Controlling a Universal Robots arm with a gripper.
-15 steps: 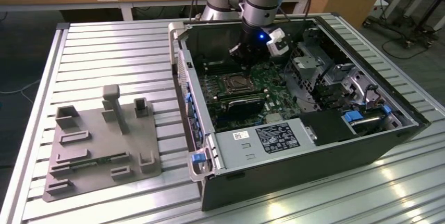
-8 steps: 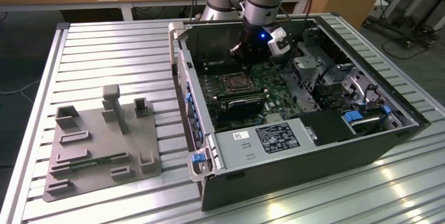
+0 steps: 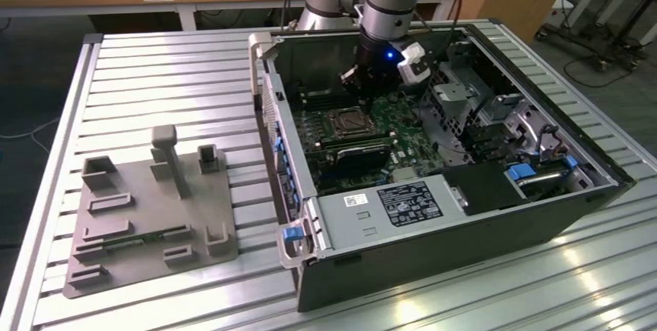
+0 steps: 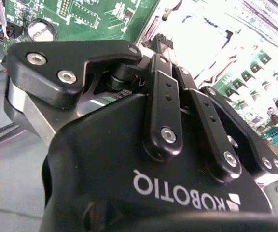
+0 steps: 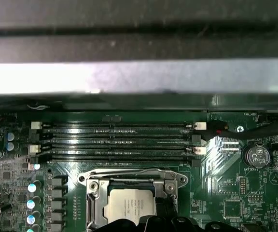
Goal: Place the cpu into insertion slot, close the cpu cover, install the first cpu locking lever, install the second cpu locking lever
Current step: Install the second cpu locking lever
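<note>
The open computer case (image 3: 575,215) lies on the slatted table, and the arm reaches down into it. In the first wrist view the insertion slot (image 5: 93,212) sits below the long memory slots. The cpu (image 5: 127,205) lies flat in the slot, silvery top up. The cpu cover (image 5: 129,180) shows as a silver frame lying around the chip. My gripper (image 5: 164,215) is low over the slot's edge, its black tip beside the cpu. In the exterior view the gripper (image 3: 361,98) hangs just above the insertion slot (image 3: 344,123).
Long memory slots (image 5: 115,140) and the case wall (image 5: 139,77) stand just beyond the slot. A grey label-bearing box (image 3: 411,204) and a drive cage (image 3: 482,108) crowd the case. A grey fixture plate (image 3: 154,215) lies on the table at the exterior view's left.
</note>
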